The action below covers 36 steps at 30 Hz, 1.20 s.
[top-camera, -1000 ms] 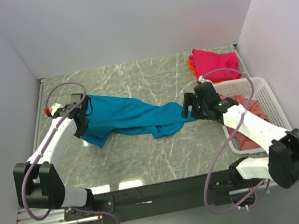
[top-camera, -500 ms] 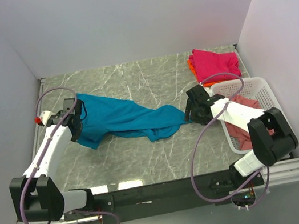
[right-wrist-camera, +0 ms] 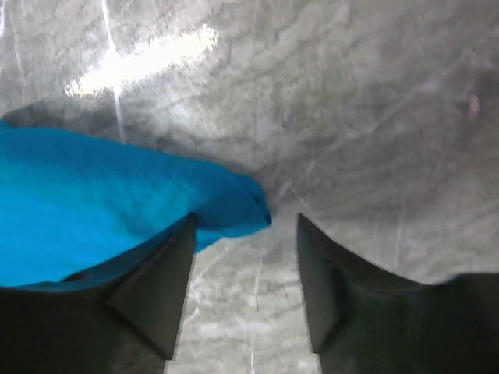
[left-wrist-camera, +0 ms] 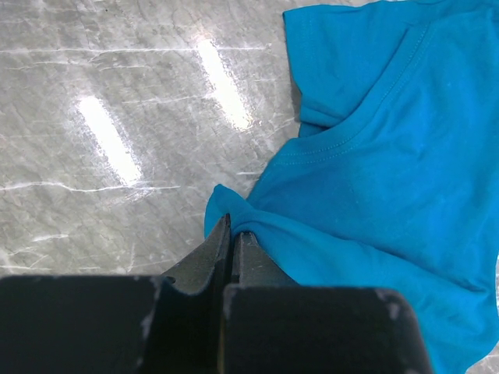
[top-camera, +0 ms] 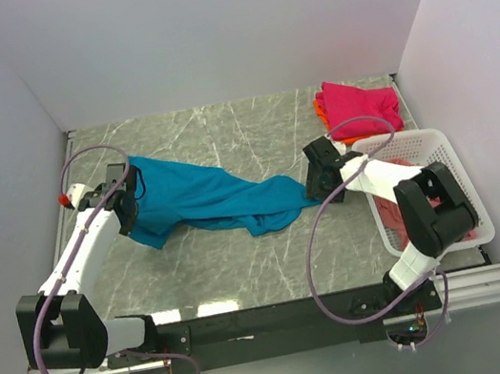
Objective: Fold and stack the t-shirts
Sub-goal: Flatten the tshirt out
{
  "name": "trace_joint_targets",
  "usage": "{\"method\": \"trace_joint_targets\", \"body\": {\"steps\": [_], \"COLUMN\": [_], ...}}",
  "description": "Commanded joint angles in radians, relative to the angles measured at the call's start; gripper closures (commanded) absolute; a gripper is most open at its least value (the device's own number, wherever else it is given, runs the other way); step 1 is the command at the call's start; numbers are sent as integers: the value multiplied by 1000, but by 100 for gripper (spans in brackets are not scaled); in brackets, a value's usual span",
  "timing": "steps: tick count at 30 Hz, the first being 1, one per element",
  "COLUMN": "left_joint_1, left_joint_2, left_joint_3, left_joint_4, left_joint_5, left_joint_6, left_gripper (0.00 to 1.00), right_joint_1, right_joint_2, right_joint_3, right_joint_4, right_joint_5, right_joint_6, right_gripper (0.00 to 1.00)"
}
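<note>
A teal-blue t-shirt (top-camera: 203, 195) lies stretched in a long band across the marble table between my two grippers. My left gripper (left-wrist-camera: 232, 226) is shut on a pinched fold of its left end (left-wrist-camera: 390, 156), beside the neckline and a sleeve. My right gripper (right-wrist-camera: 245, 226) stands open at the other end, low over the table. A corner of the teal-blue t-shirt (right-wrist-camera: 93, 202) lies between its fingertips, against the left finger. A magenta-pink t-shirt (top-camera: 359, 105) sits folded at the back right on an orange one (top-camera: 319, 109).
A white lattice basket (top-camera: 465, 193) stands at the right edge, holding a crumpled dusty salmon-pink t-shirt (top-camera: 393, 215); my right arm reaches out past its left side. Grey walls close in the left, back and right. Bare marble (top-camera: 243, 256) lies in front of the teal-blue shirt.
My right gripper has moved in onto the shirt's right corner and its jaws have narrowed. My left gripper pulled the other end a little leftward, then held still.
</note>
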Motion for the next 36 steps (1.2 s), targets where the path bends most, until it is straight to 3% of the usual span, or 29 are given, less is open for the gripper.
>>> {"method": "trace_joint_targets", "body": {"steps": [1,8,9,10,13,20,29,36], "left_joint_1": [6,6,6,6,6,4,4,4], "left_joint_2": [-3,-7,-9,-12,-18,-78,-289,-421], "left_joint_3": [-2,-2,-2,-1,4,91,343,603], "left_joint_4": [15,15,15,14,12,-11,65,167], "left_joint_5": [-5,2,2,3,6,34,48,124], "left_joint_6": [13,15,15,15,13,17,99,377], "left_gripper": [99,99,99,99,99,99,99,99], "right_joint_1": [-2,-2,-2,0,-2,0,0,0], "right_joint_2": [32,75,75,72,49,-118,-504,-695], "right_joint_3": [37,15,8,3,2,66,250,464], "right_joint_4": [41,59,65,68,67,4,-66,-108], "right_joint_5": [12,-31,-39,-43,-42,0,38,-14], "right_joint_6": [-13,0,4,7,10,-38,-118,-180], "right_gripper": [41,57,62,79,100,100,100,100]}}
